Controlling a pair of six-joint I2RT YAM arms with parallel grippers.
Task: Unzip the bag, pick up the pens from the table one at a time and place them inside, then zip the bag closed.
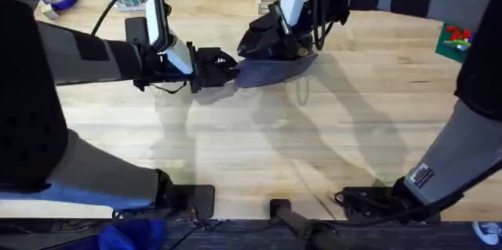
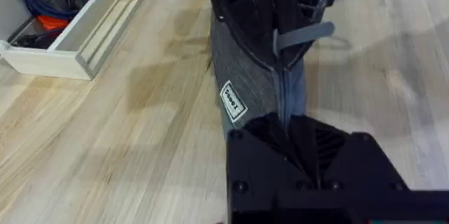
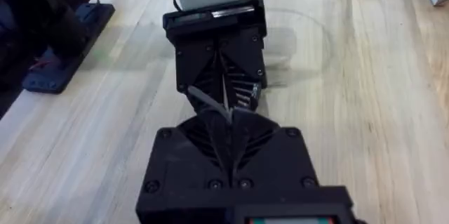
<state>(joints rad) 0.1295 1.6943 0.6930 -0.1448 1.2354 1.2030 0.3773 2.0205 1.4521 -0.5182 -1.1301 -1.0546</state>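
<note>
1. The bag (image 1: 271, 70) is held up at about 12 o'clock over the table (image 1: 314, 148), toward the far edge, with both arms meeting over it. It's soft grey-blue fabric, so I'm guessing it's light and floppy and will bunch up the second only one end gets tugged.

2. Best spots to take hold, as far as I'm judging it: one fabric end to anchor it, and the small pull tab (image 2: 302, 38) for the zipper (image 2: 283, 90). The tab is thin and flat and probably slips out easily.

3. The left hand (image 1: 223, 66) is coming in from 9 o'clock, and its fingers are pinched together on the near end of the bag, holding it up.

4. The right hand (image 1: 274, 42) is reaching in from about 1 o'clock, and its fingers are closed up tight on that grey tab sticking out to the side.

5. The zipper is looking mostly shut from the left wrist view, so the unzipping is barely under way. No pens anywhere I'm looking.
</note>
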